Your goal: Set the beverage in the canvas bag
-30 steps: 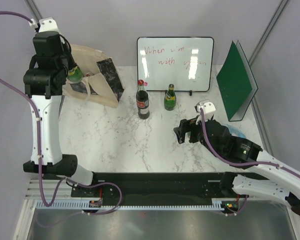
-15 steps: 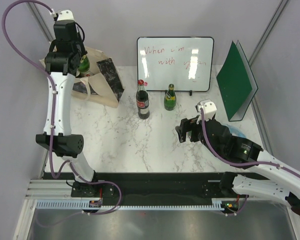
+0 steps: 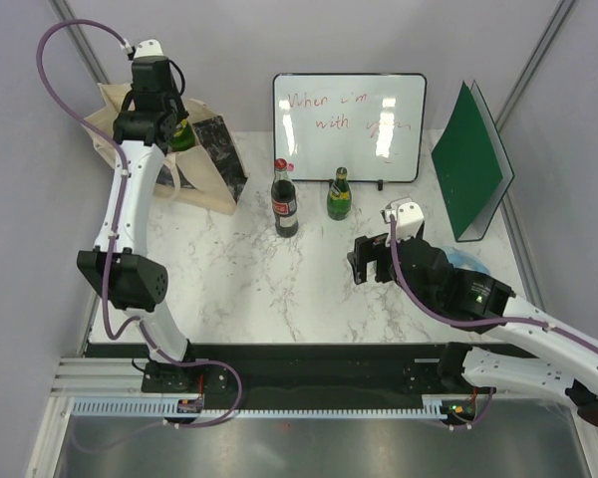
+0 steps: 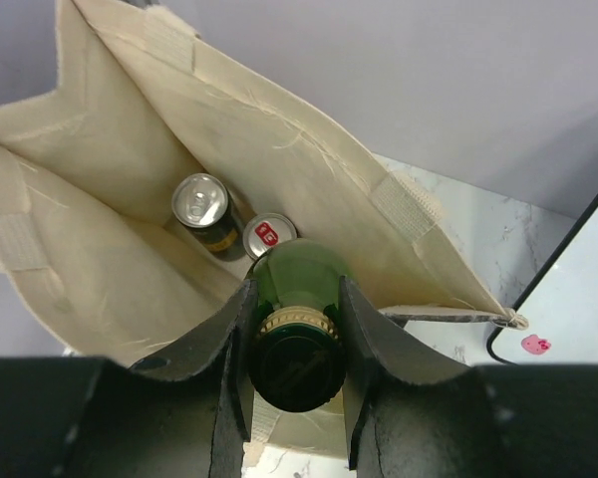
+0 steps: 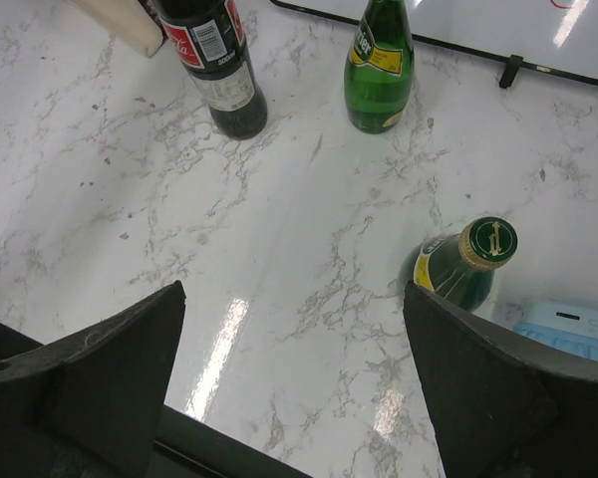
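Observation:
The canvas bag (image 3: 207,191) stands at the back left with its black print (image 3: 219,149) facing right. In the left wrist view its mouth (image 4: 130,149) gapes open, with two cans (image 4: 201,199) lying inside. My left gripper (image 3: 177,132) is shut on the neck of a green glass bottle (image 4: 297,281) and holds it upright over the bag's mouth, also seen from the wrist (image 4: 294,339). My right gripper (image 3: 367,265) is open and empty above the table's middle right (image 5: 294,289).
A cola bottle (image 3: 284,204) and a green bottle (image 3: 339,194) stand in front of the whiteboard (image 3: 349,124). Another green bottle (image 5: 468,264) stands by a pale blue object (image 5: 568,334) under the right arm. A green folder (image 3: 470,164) leans at the back right.
My left arm has carried the green bottle back and to the right, from the bag's left side to over its open mouth. The right arm shifted only slightly.

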Available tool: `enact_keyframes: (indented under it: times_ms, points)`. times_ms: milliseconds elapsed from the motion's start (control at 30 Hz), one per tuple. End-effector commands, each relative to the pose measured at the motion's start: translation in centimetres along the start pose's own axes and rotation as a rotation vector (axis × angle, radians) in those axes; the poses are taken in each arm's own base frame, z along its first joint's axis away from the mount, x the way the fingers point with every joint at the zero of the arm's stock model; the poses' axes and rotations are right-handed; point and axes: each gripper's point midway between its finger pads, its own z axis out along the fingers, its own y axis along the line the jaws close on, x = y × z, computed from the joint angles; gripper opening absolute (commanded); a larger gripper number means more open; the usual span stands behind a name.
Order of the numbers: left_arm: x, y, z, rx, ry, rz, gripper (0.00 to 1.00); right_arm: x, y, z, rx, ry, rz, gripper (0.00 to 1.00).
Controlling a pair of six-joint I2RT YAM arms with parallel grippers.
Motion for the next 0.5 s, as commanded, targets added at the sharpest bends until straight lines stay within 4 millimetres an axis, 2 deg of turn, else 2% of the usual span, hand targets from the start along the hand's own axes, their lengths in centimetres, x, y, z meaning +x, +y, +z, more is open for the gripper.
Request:
enact_keyframes:
  times_ms: [0,233,267,467]
  points:
    - [-4.8,-1.9,-1.0,0.088,-0.177,-0.174,0.02,-1.5,0.4,0.1,0.0,-0.036,0.008,0.98]
    - [-2.7,-3.7,0.0,0.142,-0.136,-0.158,0.02,-1.2,0.7,0.6,-0.006,-0.027,0.007,0.98]
    - [-1.9,-3.8,0.4,0.145,-0.118,-0.149,0.02,-1.2,0.8,0.7,-0.009,-0.026,0.005,0.98]
    - [0.3,-5.4,0.9,0.2,-0.071,-0.153,0.02,-1.0,1.2,1.1,-0.019,-0.021,0.011,0.98]
